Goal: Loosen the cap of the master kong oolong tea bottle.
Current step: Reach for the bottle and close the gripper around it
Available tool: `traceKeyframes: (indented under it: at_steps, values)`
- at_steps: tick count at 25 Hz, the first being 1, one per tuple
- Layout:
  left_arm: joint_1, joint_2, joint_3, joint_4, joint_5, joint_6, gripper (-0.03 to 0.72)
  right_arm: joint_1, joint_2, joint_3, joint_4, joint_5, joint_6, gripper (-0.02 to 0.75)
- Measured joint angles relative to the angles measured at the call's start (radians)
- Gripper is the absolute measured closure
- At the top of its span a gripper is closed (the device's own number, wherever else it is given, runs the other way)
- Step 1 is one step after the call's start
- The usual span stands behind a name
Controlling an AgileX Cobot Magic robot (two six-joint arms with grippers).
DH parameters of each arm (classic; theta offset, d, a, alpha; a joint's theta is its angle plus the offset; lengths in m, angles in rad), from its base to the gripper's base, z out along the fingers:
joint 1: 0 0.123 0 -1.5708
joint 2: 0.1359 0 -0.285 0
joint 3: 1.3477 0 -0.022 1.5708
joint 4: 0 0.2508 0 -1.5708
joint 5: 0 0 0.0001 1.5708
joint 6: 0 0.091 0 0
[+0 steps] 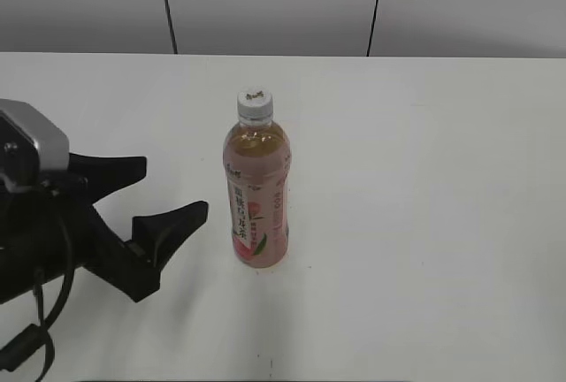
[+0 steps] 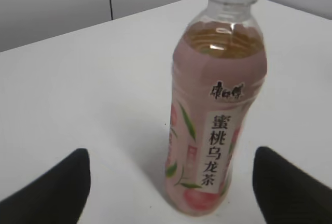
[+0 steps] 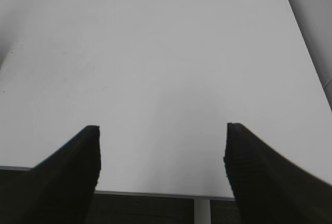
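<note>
The master kong oolong tea bottle stands upright near the middle of the white table, amber tea inside, pink peach label facing me. Its white cap with a dark logo sits on the neck. My left gripper is open, to the left of the bottle and apart from it. In the left wrist view the bottle stands between and beyond the open black fingers; the cap is cut off at the top edge. My right gripper is open and empty over the table's edge; it is not in the exterior view.
The white table spreads wide around the bottle. A grey panelled wall rises behind it. In the right wrist view the table edge runs below the fingers with dark floor beneath.
</note>
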Motion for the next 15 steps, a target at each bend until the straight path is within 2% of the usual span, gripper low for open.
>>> traceKeyframes:
  at_steps: [6, 15]
  values:
    - [0.0, 0.229, 0.0, 0.036, -0.275, -0.007, 0.083, 0.0, 0.0, 0.0, 0.0, 0.0, 0.0, 0.174]
    - [0.0, 0.444, -0.069, 0.134, -0.305, -0.009, 0.083, 0.0, 0.0, 0.0, 0.0, 0.0, 0.0, 0.174]
